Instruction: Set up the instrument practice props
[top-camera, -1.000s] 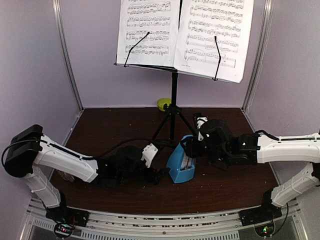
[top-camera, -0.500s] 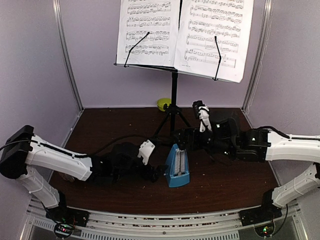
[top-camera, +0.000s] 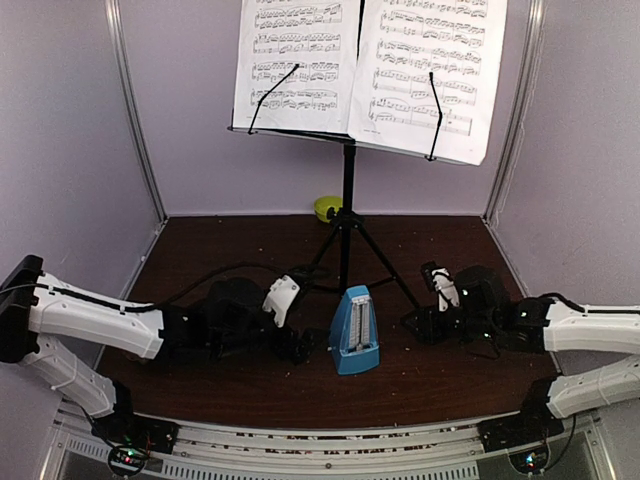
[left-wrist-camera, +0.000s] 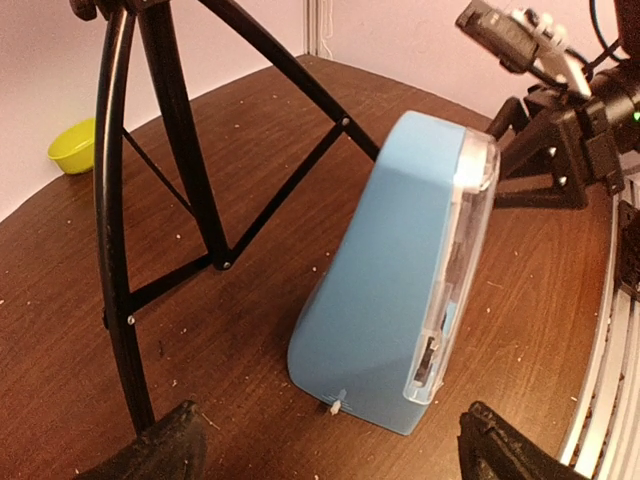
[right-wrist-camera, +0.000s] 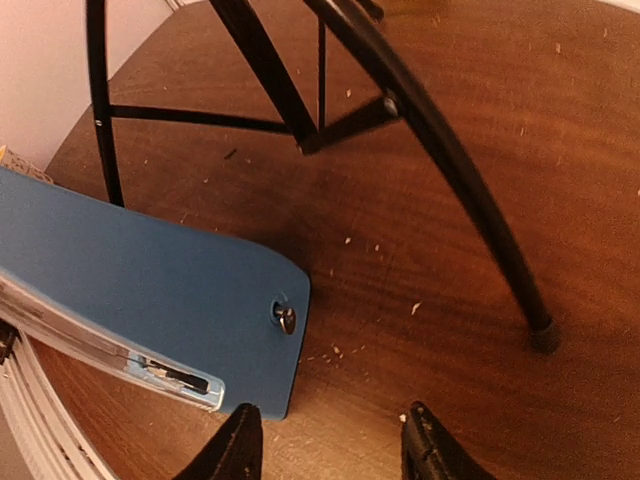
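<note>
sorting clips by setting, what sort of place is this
Likely a robot test booth staged for music practice: plain lilac walls around a dark wooden table, a black tripod music stand, a small blue pyramid metronome.

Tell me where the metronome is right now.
In the top view the metronome stands upright on the table, just in front of the music stand legs, between the left gripper and right gripper, touching neither.

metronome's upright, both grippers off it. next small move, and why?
Probably ease the left gripper back from the metronome: it stands upright by the music stand, whose desk holds both sheet-music pages, and the right gripper is half open, clear of it.
</note>
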